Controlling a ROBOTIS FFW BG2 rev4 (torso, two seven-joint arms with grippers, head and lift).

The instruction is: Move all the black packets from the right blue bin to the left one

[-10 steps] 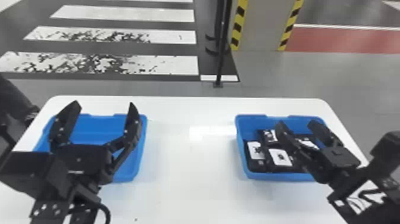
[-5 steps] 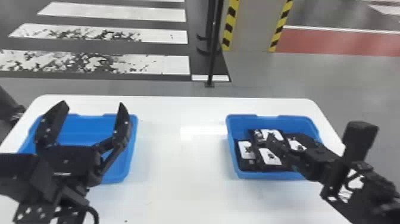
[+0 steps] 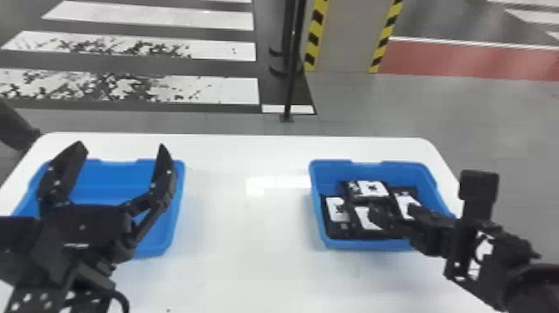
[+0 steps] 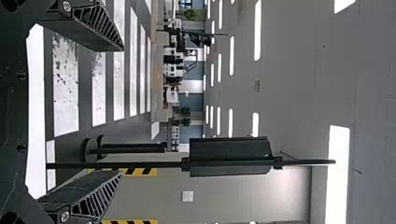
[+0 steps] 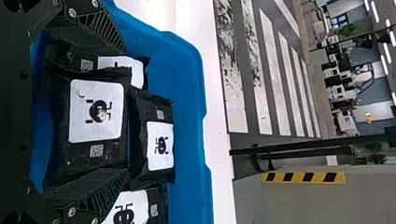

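My left gripper (image 3: 120,166) stands open above the left blue bin (image 3: 178,208), whose blue floor shows between its fingers; in the left wrist view the same gripper (image 4: 123,111) has its fingers wide apart. My right gripper (image 3: 395,218) is low over the right blue bin (image 3: 318,224), which holds several black packets (image 3: 337,210) with white labels. In the right wrist view one packet (image 5: 95,112) lies between the spread fingers of the right gripper (image 5: 126,109), and another packet (image 5: 159,144) is just beyond it.
A white table (image 3: 245,249) carries both bins, with bare surface between them. Behind it stand a thin black post (image 3: 291,83) and a column edged with yellow-black stripes (image 3: 345,37). A dark object (image 3: 16,129) is at the table's far left.
The right gripper has come down closer to the packets and its wrist has tilted. The whole head view has shifted, with both bins sitting farther left in it. The left gripper stays over its bin.
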